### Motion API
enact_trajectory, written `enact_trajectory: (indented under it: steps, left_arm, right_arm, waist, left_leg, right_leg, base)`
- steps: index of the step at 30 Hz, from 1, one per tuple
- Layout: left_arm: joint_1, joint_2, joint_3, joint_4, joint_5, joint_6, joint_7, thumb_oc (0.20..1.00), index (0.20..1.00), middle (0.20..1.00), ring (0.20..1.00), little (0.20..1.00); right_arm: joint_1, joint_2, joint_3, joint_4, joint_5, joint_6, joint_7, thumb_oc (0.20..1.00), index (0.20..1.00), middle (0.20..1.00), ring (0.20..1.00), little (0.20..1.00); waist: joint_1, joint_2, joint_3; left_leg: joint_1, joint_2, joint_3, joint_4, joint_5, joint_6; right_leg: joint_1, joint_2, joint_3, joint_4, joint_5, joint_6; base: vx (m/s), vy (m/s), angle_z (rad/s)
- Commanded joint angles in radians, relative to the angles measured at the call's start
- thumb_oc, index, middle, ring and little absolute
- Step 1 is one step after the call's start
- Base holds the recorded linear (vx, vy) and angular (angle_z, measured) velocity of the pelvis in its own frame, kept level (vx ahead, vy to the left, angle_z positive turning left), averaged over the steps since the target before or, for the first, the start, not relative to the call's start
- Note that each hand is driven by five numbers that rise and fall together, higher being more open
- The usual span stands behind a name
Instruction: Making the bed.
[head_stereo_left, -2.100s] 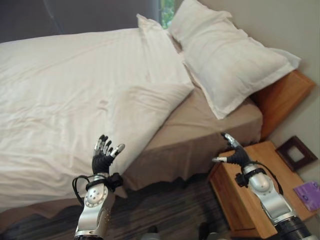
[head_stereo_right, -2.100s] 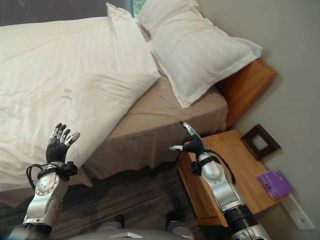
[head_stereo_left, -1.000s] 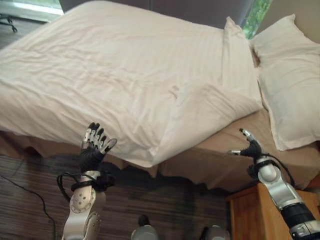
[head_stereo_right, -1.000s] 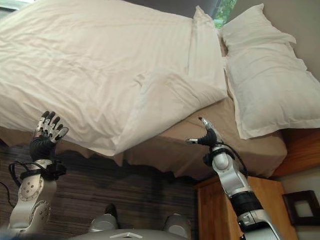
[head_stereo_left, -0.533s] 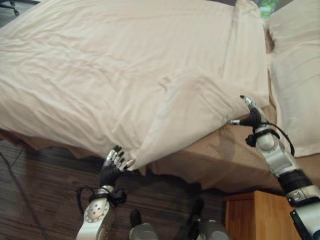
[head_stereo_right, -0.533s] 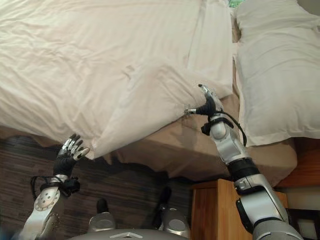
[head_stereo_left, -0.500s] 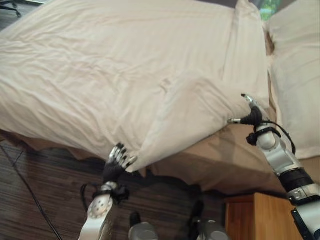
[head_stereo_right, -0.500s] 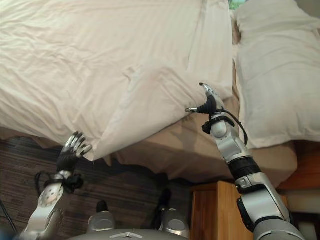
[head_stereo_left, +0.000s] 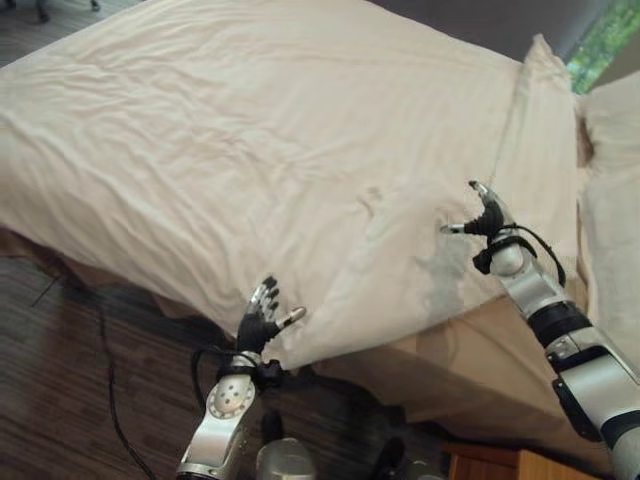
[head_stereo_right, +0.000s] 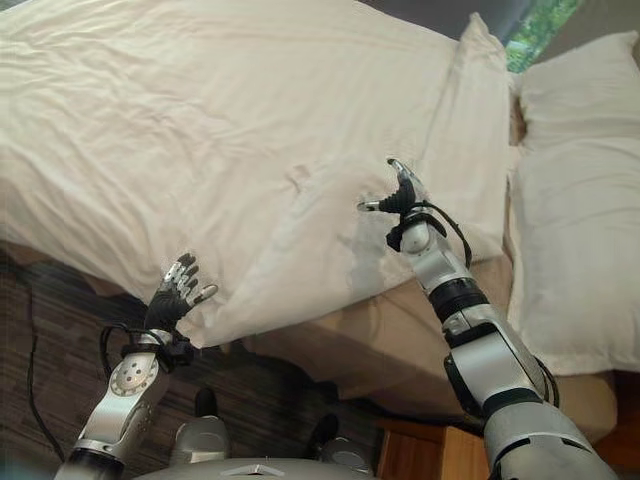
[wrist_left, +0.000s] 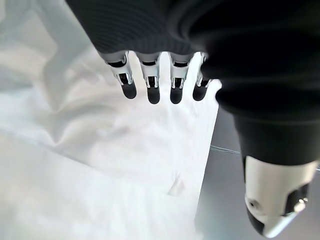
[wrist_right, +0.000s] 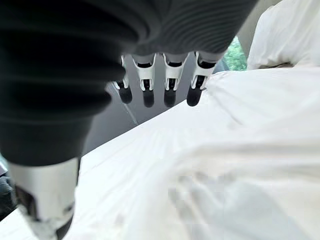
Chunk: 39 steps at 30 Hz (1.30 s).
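Head pair down over the duvet (head_stereo_left: 300, 130); wrist views close along fingers (wrist_left: 150, 92).

**Hidden, cropped and unclear**

The wrinkled white striped duvet (head_stereo_left: 250, 130) runs past the top and left edges of both eye views, so its far side and foot end are cut off. Its folded-back corner (head_stereo_right: 300, 260) covers part of the tan fitted sheet (head_stereo_left: 480, 370) beneath. The white pillow (head_stereo_right: 580, 220) is cropped by the right edge. The orange-brown wooden nightstand (head_stereo_left: 500, 465) shows as a sliver at the bottom edge. Whether the left hand (head_stereo_left: 262, 318) touches the duvet's hanging edge cannot be told. In the right wrist view the near cloth is blurred.
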Motion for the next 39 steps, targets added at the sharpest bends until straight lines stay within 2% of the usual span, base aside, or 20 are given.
enact_trajectory:
  steps: [1,3,5,6,12,13,14,16,18,21,25,31,39]
  left_arm:
    - [0.018,0.062,-0.06,-0.041,0.103,-0.047,0.032,1.0,1.0,1.0,1.0,1.0]
    - [0.016,0.077,-0.085,-0.022,0.108,-0.059,0.046,1.0,1.0,1.0,1.0,1.0]
    - [0.014,0.09,-0.096,0.002,0.108,-0.063,0.04,1.0,1.0,1.0,1.0,1.0]
    - [0.023,0.094,-0.093,0.022,0.125,-0.063,0.042,1.0,1.0,1.0,1.0,1.0]
    - [0.023,0.08,-0.093,0.053,0.139,-0.071,0.059,1.0,1.0,1.0,1.0,1.0]
    - [-0.132,0.197,0.049,0.192,-0.029,-0.065,0.044,1.0,1.0,1.0,1.0,1.0]
    - [-0.222,0.226,0.066,0.26,-0.089,-0.058,0.054,1.0,1.0,1.0,1.0,1.0]
    - [-0.19,0.182,0.031,0.182,-0.026,-0.094,0.09,1.0,1.0,1.0,1.0,1.0]
    - [-0.125,0.168,0.044,0.121,-0.041,-0.11,0.057,1.0,1.0,1.0,1.0,1.0]
    - [-0.105,0.17,0.059,0.105,-0.072,-0.116,0.031,1.0,1.0,1.0,1.0,1.0]
    - [-0.125,0.181,0.058,0.111,-0.075,-0.131,0.023,1.0,1.0,1.0,1.0,1.0]
    - [-0.157,0.173,0.051,0.13,-0.093,-0.141,0.023,1.0,1.0,1.0,1.0,1.0]
    - [-0.196,0.17,0.032,0.146,-0.108,-0.161,0.033,1.0,1.0,1.0,1.0,1.0]
  right_arm:
    - [-0.18,-0.014,0.023,0.094,0.015,-0.008,-0.047,1.0,1.0,1.0,1.0,1.0]
    - [-0.225,0.016,0.035,0.138,0.028,-0.017,-0.059,1.0,1.0,1.0,1.0,1.0]
    - [-0.258,0.02,0.054,0.165,0.026,-0.021,-0.068,1.0,1.0,1.0,1.0,1.0]
    - [-0.269,0.021,0.062,0.195,0.013,-0.021,-0.075,1.0,1.0,1.0,1.0,1.0]
    - [-0.324,0.021,0.095,0.242,0.007,-0.028,-0.068,1.0,1.0,1.0,1.0,1.0]
    - [-0.314,0.005,0.098,0.18,0.025,-0.032,-0.053,1.0,1.0,1.0,1.0,1.0]
    - [-0.305,0.005,0.112,0.072,0.038,-0.021,-0.03,1.0,1.0,1.0,1.0,1.0]
    - [-0.317,0.032,0.091,0.054,0.015,-0.002,-0.071,1.0,1.0,1.0,1.0,1.0]
    - [-0.403,0.027,0.093,0.099,-0.022,0.007,-0.083,1.0,1.0,1.0,1.0,1.0]
    - [-0.491,0.01,0.11,0.188,-0.038,0.01,-0.084,1.0,1.0,1.0,1.0,1.0]
    - [-0.572,-0.013,0.141,0.25,-0.053,0.011,-0.098,1.0,1.0,1.0,1.0,1.0]
    - [-0.616,-0.023,0.174,0.275,-0.054,0.011,-0.097,1.0,1.0,1.0,1.0,1.0]
    - [-0.674,-0.048,0.233,0.337,-0.094,0.016,-0.099,1.0,1.0,1.0,1.0,1.0]
  waist:
    - [0.024,-0.039,0.0]
    - [0.022,-0.039,0.018]
    - [0.031,-0.038,0.023]
    - [0.048,-0.039,0.019]
    - [0.05,-0.031,0.005]
    - [0.03,-0.021,-0.003]
    - [-0.012,-0.009,-0.017]
    - [-0.009,-0.001,-0.016]
    - [0.016,0.009,0.001]
    - [0.033,0.031,0.016]
    - [0.038,0.065,0.035]
    - [0.032,0.094,0.041]
    - [0.038,0.151,0.059]
  left_leg:
    - [-0.01,-0.003,-0.025,-0.038,-0.006,0.004]
    - [-0.035,0.002,-0.059,-0.038,-0.003,-0.004]
    - [-0.051,-0.001,-0.085,-0.038,0.004,-0.014]
    - [-0.054,-0.002,-0.082,-0.038,0.005,-0.016]
    - [-0.085,-0.001,-0.08,-0.038,0.013,-0.021]
    - [-0.084,0.002,-0.072,-0.038,0.018,-0.023]
    - [-0.078,0.008,-0.055,-0.038,0.014,-0.028]
    - [-0.095,0.01,-0.061,-0.038,0.019,-0.028]
    - [-0.122,0.014,-0.074,-0.038,0.028,-0.034]
    - [-0.165,0.017,-0.09,-0.038,0.047,-0.043]
    - [-0.222,0.027,-0.103,-0.038,0.069,-0.055]
    - [-0.261,0.037,-0.105,-0.038,0.08,-0.068]
    - [-0.333,0.052,-0.1,-0.038,0.107,-0.089]
  right_leg:
    - [-0.143,-0.052,0.064,0.215,-0.007,0.097]
    - [-0.206,-0.001,0.15,0.153,-0.034,0.078]
    - [-0.201,0.019,0.186,0.086,-0.032,0.056]
    - [-0.177,0.004,0.159,0.049,-0.012,0.061]
    - [-0.151,0.016,0.129,-0.038,0.006,0.059]
    - [-0.155,0.018,0.139,-0.038,0.007,0.059]
    - [-0.155,0.019,0.142,-0.038,0.002,0.062]
    - [-0.166,0.017,0.136,-0.038,0.003,0.057]
    - [-0.179,0.018,0.127,-0.038,0.004,0.054]
    - [-0.207,0.015,0.109,-0.038,0.007,0.054]
    - [-0.252,0.015,0.097,-0.038,0.012,0.057]
    - [-0.296,0.019,0.102,-0.038,0.015,0.056]
    - [-0.369,0.018,0.099,-0.038,0.023,0.059]
  base:
    - [0.02,-0.048,0.08]
    - [0.02,-0.085,0.13]
    - [0.1,-0.085,0.33]
    - [0.09,-0.065,0.67]
    - [0.06,-0.039,0.28]
    - [0.03,0.106,-0.02]
    - [0.05,0.115,0.06]
    - [0.01,0.026,-0.14]
    - [-0.06,-0.058,-0.59]
    - [-0.05,-0.054,0.22]
    - [-0.03,-0.044,0.18]
    - [-0.02,-0.036,0.08]
    - [-0.01,-0.034,-0.01]
